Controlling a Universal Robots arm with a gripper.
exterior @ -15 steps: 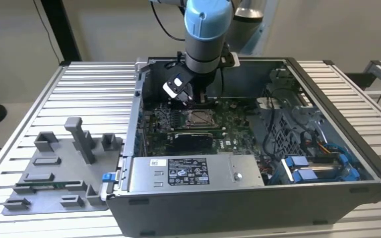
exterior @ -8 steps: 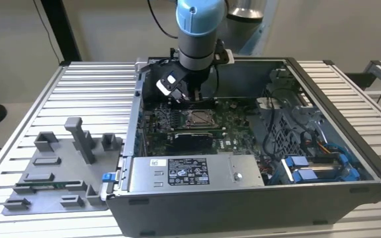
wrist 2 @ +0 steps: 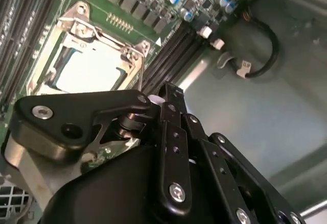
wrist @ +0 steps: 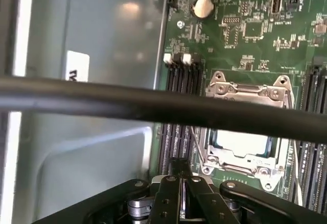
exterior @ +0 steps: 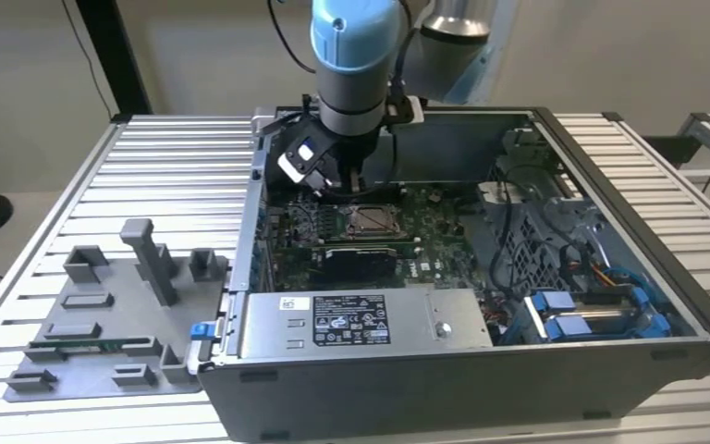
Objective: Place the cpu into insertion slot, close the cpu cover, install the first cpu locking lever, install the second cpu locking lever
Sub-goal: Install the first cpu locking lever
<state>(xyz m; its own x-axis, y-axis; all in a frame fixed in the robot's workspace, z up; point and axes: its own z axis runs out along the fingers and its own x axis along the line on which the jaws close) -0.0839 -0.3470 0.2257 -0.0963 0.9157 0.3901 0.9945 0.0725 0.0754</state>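
End effector (wrist: 180, 174) closed on nothing, poised just beside the insertion slot (exterior: 368, 220)
Near the middle of the exterior view the cpu (wrist: 240, 143) sits in the slot; the cpu cover (wrist: 248, 90) appears folded down over it; the two lever steps seem left to do.

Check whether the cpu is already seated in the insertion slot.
Yes: the cpu lies flat inside the insertion slot, its silvery top showing.
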